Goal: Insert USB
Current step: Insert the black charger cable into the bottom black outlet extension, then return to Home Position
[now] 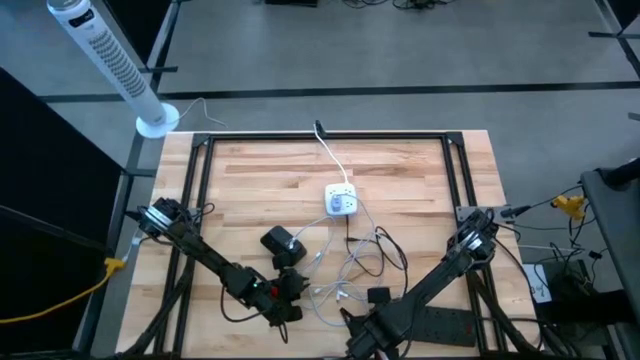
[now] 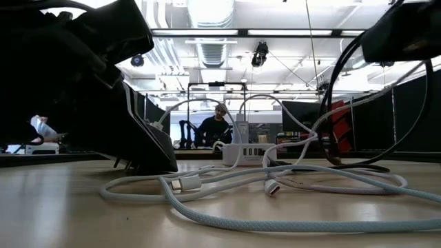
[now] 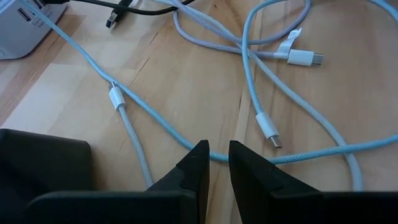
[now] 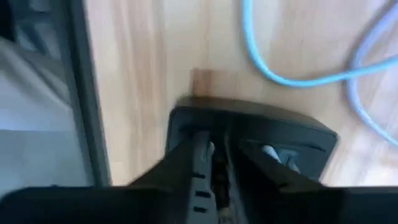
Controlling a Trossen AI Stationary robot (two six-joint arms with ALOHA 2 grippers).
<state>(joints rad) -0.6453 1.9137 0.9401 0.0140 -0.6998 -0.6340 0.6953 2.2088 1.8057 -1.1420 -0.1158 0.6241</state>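
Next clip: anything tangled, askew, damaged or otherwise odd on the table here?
Nothing looks damaged or spilled. The light blue cables lie in loose, overlapping loops in front of the white charging hub, with loose connectors unplugged on the wood. The left end effector sits just over one strand, holding nothing.

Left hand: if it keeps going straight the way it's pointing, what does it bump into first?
Probably the pale blue cable lying across the table right past the left hand, whose fingers are nearly closed. Farther on are more cable loops and a white USB plug. Depth is hard to judge.
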